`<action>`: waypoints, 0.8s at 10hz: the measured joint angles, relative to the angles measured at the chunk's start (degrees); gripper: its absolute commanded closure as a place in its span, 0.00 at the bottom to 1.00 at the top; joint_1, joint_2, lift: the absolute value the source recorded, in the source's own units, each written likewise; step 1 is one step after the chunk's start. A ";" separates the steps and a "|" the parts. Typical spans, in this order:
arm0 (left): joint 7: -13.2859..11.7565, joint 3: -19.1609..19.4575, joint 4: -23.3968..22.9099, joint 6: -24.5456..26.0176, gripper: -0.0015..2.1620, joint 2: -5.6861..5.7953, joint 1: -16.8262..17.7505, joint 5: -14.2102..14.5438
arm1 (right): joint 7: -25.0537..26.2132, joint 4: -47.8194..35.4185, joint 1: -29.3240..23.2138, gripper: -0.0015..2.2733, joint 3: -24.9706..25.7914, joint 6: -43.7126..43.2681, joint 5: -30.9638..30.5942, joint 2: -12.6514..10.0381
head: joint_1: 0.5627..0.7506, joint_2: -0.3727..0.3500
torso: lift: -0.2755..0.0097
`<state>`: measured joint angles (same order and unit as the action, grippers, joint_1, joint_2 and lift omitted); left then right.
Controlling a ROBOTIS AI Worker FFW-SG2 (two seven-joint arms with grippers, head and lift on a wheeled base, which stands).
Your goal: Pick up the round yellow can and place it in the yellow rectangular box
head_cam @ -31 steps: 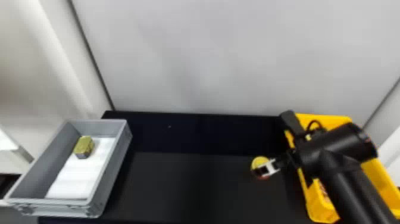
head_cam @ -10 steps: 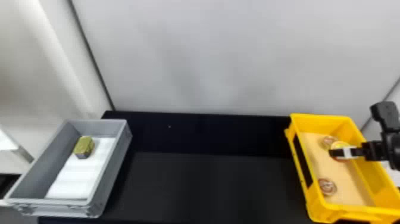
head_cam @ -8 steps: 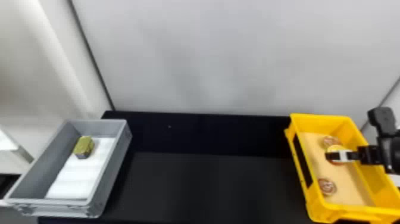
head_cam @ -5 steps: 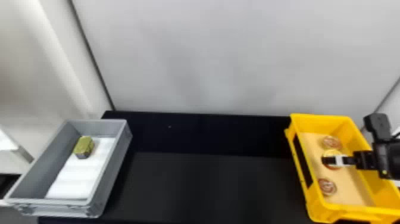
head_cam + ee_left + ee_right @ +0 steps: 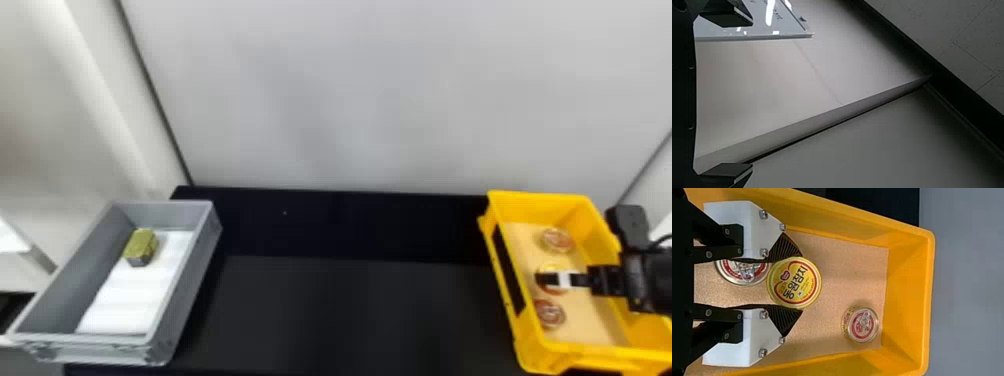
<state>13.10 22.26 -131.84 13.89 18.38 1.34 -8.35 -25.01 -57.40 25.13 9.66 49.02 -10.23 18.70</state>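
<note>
Pale wall panels [image 5: 375, 100] stand behind a black table [image 5: 325, 310], with seemingly tiled ceiling [image 5: 969, 39] elsewhere.

The robot's right gripper [image 5: 542, 280] is seen with its jaws clamped in a grip, a gap between them, as the black right arm [image 5: 657, 282] extends behind. White mounts [image 5: 734, 344] flank the jaws on their outer sides, with ribbed black pads [image 5: 783, 248] at the jaw ends. The left gripper [image 5: 752, 94] holds its jaws wide apart, black frame [image 5: 683, 98] behind them.

yellow can with red ring [image 5: 794, 282], yellow box [image 5: 550, 207], grey bin [image 5: 192, 287], black table [image 5: 350, 310]
</note>
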 measured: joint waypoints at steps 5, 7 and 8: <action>0.00 0.17 0.00 -0.44 0.00 -0.09 -0.21 0.00 | 2.66 1.74 -0.08 0.34 -1.06 -2.91 4.02 0.31 | 0.70 0.59 | 0.96; 0.00 0.21 0.00 -0.44 0.00 -0.09 -0.21 -0.01 | 3.18 1.78 -0.07 0.33 -1.06 -3.03 4.57 0.54 | 0.70 0.59 | 0.96; 0.00 0.22 0.00 -0.44 0.00 -0.09 -0.21 -0.04 | 3.32 1.78 -0.07 0.23 -1.09 -2.98 4.77 0.59 | 0.70 0.59 | 0.96</action>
<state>13.10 22.47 -131.84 13.45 18.29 1.14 -8.40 -21.69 -55.62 25.06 8.58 46.04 -5.46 19.29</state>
